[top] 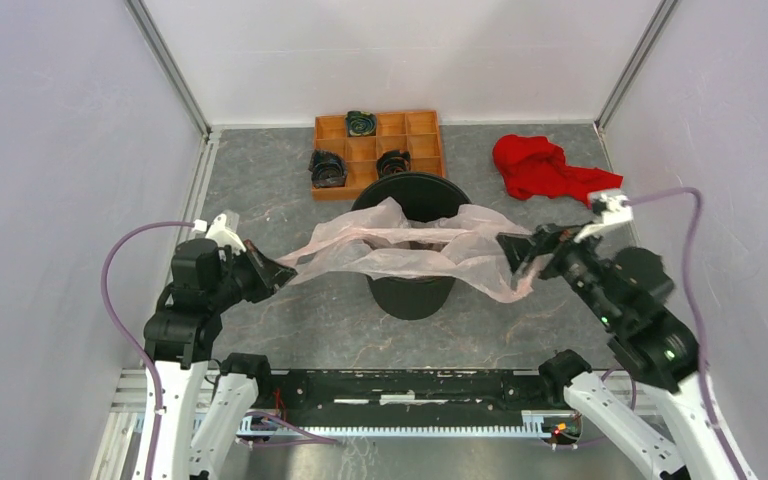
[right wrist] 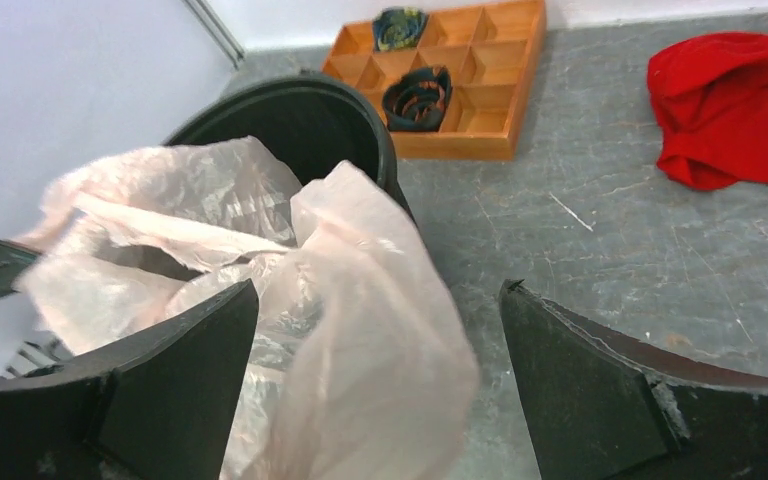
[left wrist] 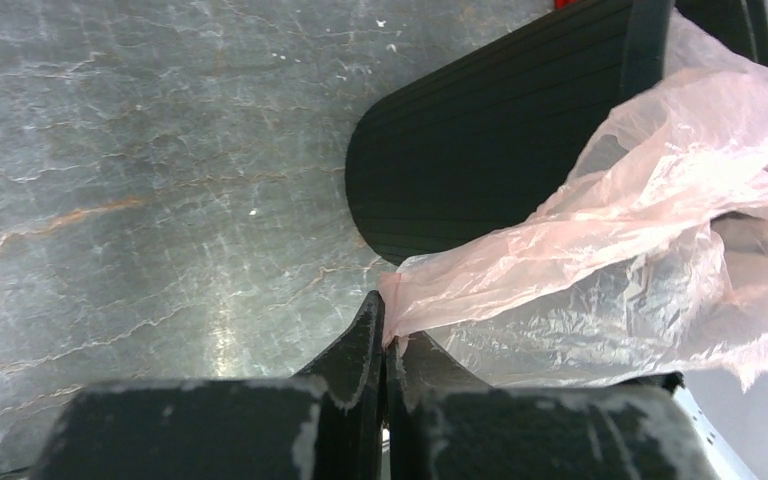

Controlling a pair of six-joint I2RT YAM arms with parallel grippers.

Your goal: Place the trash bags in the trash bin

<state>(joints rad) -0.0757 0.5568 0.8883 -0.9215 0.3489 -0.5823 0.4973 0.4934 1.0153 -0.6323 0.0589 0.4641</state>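
A thin, wrinkled pale pink trash bag (top: 400,245) lies stretched across the mouth of the round black trash bin (top: 412,290) in the middle of the table. My left gripper (top: 282,270) is shut on the bag's left corner (left wrist: 392,300), left of the bin (left wrist: 480,150). At the bin's right side my right gripper (top: 516,256) stands wide open. The bag's loose right end (right wrist: 370,350) hangs between its spread fingers (right wrist: 190,370), which do not pinch it. The bin's rim (right wrist: 290,95) shows behind the film.
An orange compartment tray (top: 378,150) with dark coiled items stands just behind the bin. A bright red cloth (top: 540,168) lies at the back right. White walls close in both sides and the back.
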